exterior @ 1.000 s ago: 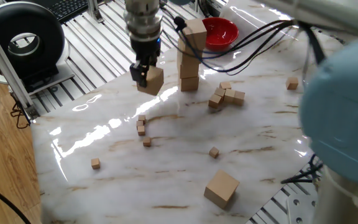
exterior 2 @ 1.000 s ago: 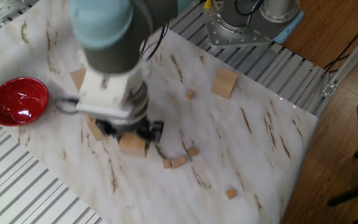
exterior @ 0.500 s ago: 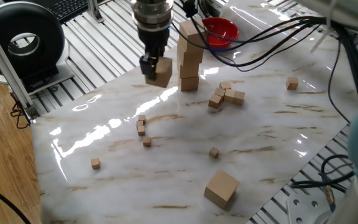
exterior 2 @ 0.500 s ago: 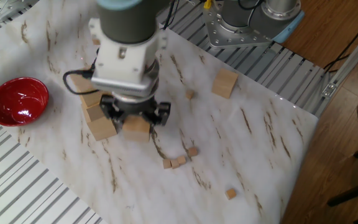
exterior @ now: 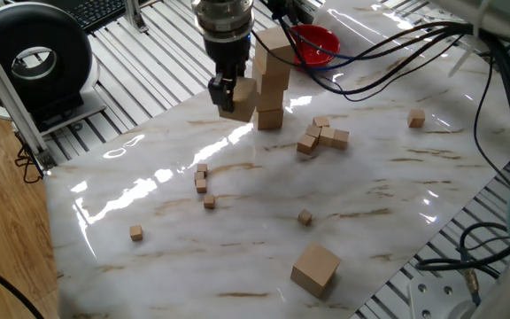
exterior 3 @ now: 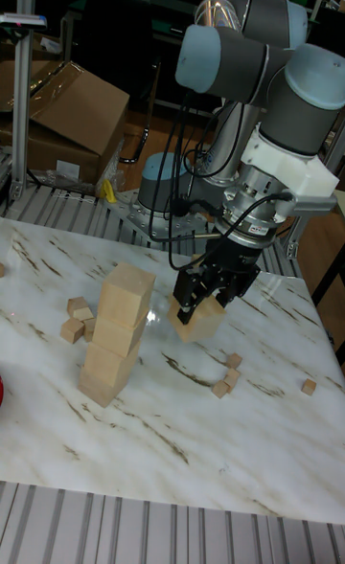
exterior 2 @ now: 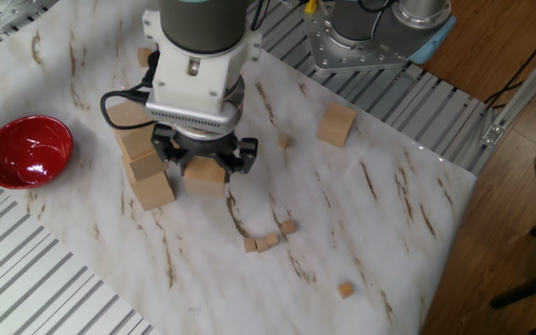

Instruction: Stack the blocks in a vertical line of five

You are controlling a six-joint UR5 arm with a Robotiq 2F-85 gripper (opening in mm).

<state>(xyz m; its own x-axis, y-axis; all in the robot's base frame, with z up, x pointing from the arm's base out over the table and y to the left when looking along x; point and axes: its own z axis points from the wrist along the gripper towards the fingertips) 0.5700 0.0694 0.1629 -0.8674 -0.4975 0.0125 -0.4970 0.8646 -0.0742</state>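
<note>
Four blocks stand stacked in a slightly twisted tower (exterior: 271, 78) (exterior 2: 143, 160) (exterior 3: 117, 336) near the red bowl. My gripper (exterior: 230, 96) (exterior 2: 206, 166) (exterior 3: 203, 301) is shut on a fifth block (exterior: 240, 99) (exterior 2: 205, 178) (exterior 3: 197, 322). It holds that block off the marble, close beside the tower at about the height of the upper blocks. Another block (exterior: 315, 268) (exterior 2: 337, 124) lies alone near the table's edge, far from the tower.
A red bowl (exterior: 313, 44) (exterior 2: 25, 151) sits just behind the tower. Tiny wooden cubes lie scattered: a cluster (exterior: 323, 136) (exterior 3: 75, 320) by the tower, a short row (exterior: 202, 178) (exterior 2: 267, 242), and singles. The arm's cables (exterior: 370, 62) hang over the table's far side.
My gripper has carried the held block sideways toward the tower and lifted it a little; it now hangs right next to the stack. The tower and the loose block have not moved.
</note>
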